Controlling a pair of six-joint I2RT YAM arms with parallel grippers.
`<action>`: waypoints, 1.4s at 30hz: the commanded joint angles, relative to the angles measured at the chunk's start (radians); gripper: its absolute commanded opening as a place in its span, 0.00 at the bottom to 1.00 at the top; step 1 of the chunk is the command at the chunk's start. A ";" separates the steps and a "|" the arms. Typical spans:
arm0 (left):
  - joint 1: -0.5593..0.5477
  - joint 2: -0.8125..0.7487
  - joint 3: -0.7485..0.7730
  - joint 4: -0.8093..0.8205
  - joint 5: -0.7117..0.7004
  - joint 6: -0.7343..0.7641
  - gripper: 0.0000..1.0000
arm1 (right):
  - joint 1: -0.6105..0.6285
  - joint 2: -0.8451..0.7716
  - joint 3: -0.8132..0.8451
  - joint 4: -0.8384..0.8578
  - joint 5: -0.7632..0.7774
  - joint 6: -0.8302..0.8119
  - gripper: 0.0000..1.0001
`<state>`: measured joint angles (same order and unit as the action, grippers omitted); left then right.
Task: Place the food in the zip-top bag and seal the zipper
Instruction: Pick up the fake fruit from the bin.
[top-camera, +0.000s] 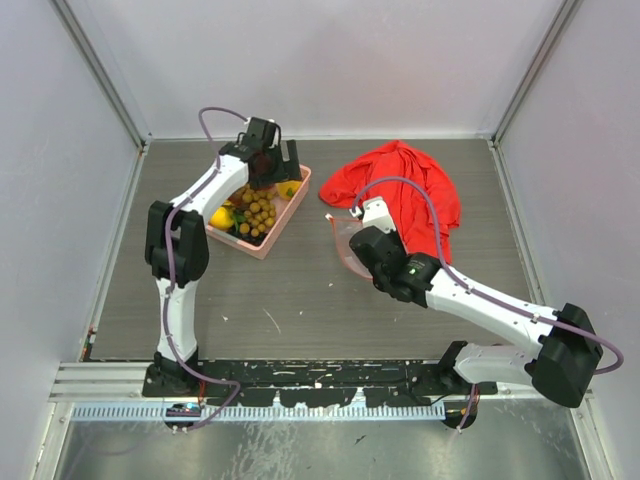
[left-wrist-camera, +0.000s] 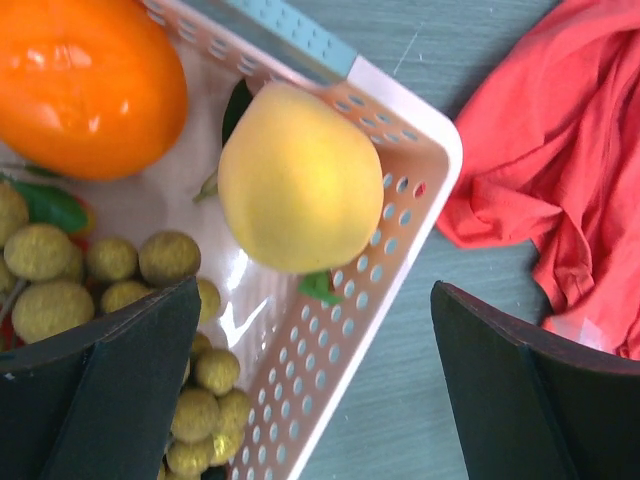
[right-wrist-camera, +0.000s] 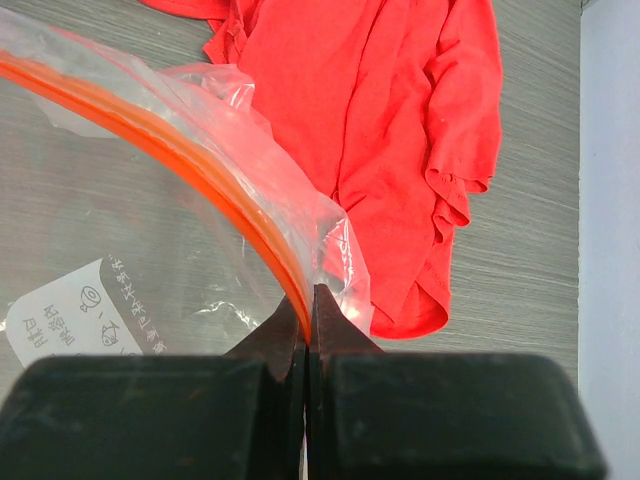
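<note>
Barely started. No food in the zip-top bag yet: orange, yellow fruit and berries all in the pink basket. Left end effector wide apart over the fruit, holding nothing. Right end effector pinched tight on the zipper, near the red cloth. Left to do: fill, then seal.

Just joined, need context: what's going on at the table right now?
The right claw is shut on the zipper of the clear zip-top bag, next to the red cloth. The left claw hangs open over the pink basket, above a yellow round fruit. The orange and berry bunch are in the basket too; no food shows in the bag.
</note>
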<state>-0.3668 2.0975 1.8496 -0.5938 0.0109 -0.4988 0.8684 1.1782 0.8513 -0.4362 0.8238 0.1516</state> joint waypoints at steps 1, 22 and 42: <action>0.017 0.072 0.117 -0.015 -0.015 0.088 1.00 | -0.003 -0.006 0.007 0.042 0.003 -0.006 0.01; 0.055 0.247 0.192 0.049 0.119 0.105 0.98 | -0.003 0.029 0.003 0.024 -0.017 0.008 0.01; 0.054 -0.013 -0.082 0.285 0.120 0.095 0.60 | -0.003 0.046 0.030 0.005 -0.043 0.027 0.01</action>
<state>-0.3183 2.2047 1.7870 -0.4072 0.1280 -0.4034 0.8680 1.2354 0.8417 -0.4423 0.7815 0.1600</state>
